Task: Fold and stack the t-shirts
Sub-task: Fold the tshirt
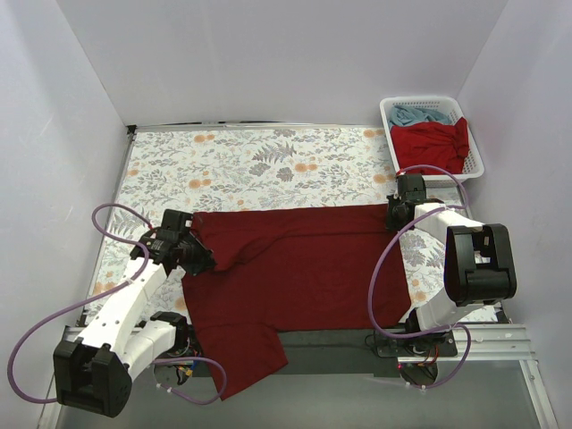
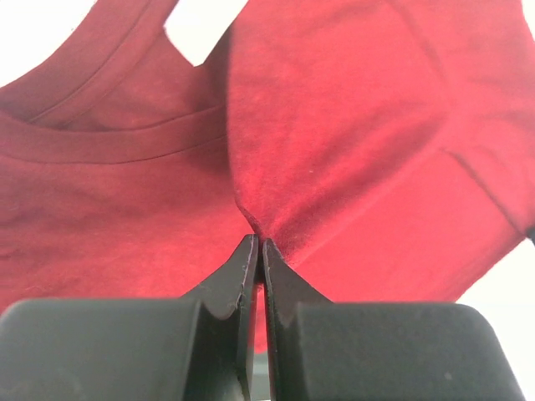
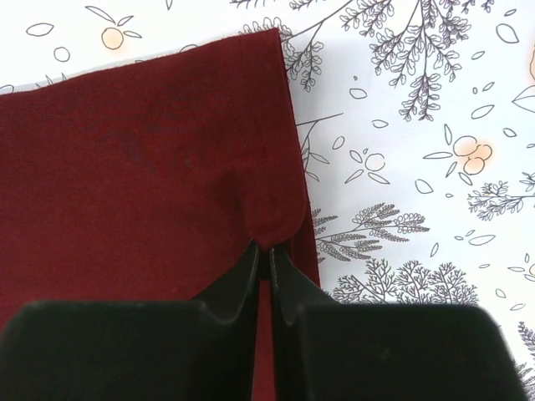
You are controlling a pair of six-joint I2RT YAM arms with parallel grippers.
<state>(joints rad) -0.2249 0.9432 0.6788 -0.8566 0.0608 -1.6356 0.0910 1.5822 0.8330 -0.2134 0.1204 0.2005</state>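
We grip the dark maroon t-shirt [image 1: 304, 268] at opposite ends, likely so that both sides can be carried over together in one even fold. Our left end effector [image 2: 257, 247] pinches cloth beside the collar. Our right end effector [image 3: 268, 249] pinches the hem edge. The shirt lies spread on the floral surface [image 1: 268, 161] between them, one sleeve hanging over the near edge. The brighter red t-shirt [image 1: 436, 143] and the light blue t-shirt [image 1: 418, 114] lie in the basket [image 1: 475, 165].

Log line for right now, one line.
left pincer: shut on maroon t-shirt, near collar | right pincer: shut on maroon t-shirt, hem edge | red t-shirt, light blue t-shirt: in basket
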